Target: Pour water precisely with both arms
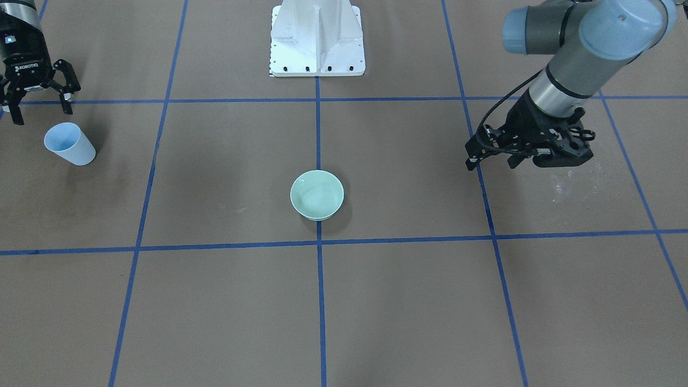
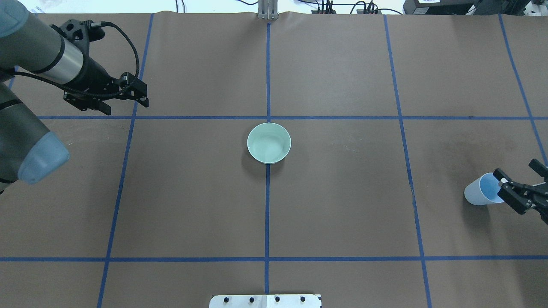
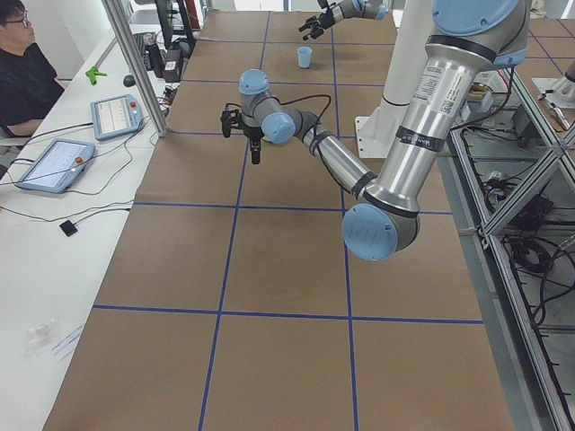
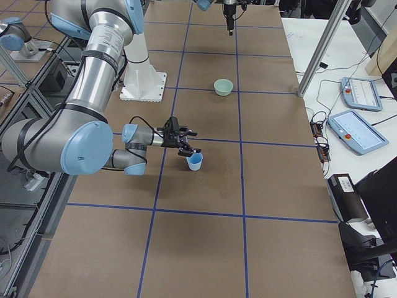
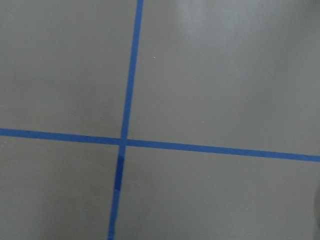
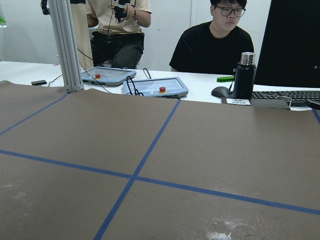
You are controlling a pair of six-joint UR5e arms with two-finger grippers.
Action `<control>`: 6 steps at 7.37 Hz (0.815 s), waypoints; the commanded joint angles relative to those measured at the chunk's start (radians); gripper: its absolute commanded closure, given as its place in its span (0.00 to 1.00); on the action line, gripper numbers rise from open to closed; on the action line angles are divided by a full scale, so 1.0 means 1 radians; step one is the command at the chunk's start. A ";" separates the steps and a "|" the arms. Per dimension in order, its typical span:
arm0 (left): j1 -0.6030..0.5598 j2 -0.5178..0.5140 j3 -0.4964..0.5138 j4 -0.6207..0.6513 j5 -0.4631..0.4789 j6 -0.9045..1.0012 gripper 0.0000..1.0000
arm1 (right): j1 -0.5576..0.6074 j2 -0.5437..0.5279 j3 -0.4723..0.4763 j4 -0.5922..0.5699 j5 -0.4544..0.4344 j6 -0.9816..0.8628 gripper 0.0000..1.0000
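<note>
A light blue cup (image 1: 70, 143) stands upright at the table's end on my right side; it also shows in the overhead view (image 2: 483, 194). My right gripper (image 1: 43, 114) is open and empty just behind the cup, apart from it. A pale green bowl (image 1: 317, 194) sits at the table's middle on a tape line (image 2: 269, 143). My left gripper (image 1: 492, 163) is open and empty, held high over the bare table far from the bowl (image 2: 144, 96). I cannot make out any water in the cup or the bowl.
The white pedestal base (image 1: 317, 43) stands at the robot's edge of the table. Blue tape lines (image 5: 125, 142) divide the brown table cover. Beyond the far edge are a metal post (image 6: 65, 45), tablets, a black bottle (image 6: 243, 75) and seated operators.
</note>
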 commanded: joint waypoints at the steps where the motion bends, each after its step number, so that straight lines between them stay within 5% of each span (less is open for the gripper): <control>1: 0.023 -0.015 0.007 -0.002 0.002 -0.027 0.00 | 0.137 -0.002 0.011 -0.069 0.022 -0.019 0.01; 2: 0.023 -0.017 0.009 -0.002 0.002 -0.027 0.00 | 0.250 -0.002 0.029 -0.097 0.102 -0.077 0.01; 4: 0.040 -0.041 0.015 0.000 0.015 -0.032 0.00 | 0.621 0.042 0.089 -0.244 0.527 -0.190 0.01; 6: 0.081 -0.108 0.041 0.000 0.038 -0.105 0.00 | 0.877 0.174 0.086 -0.416 0.851 -0.269 0.01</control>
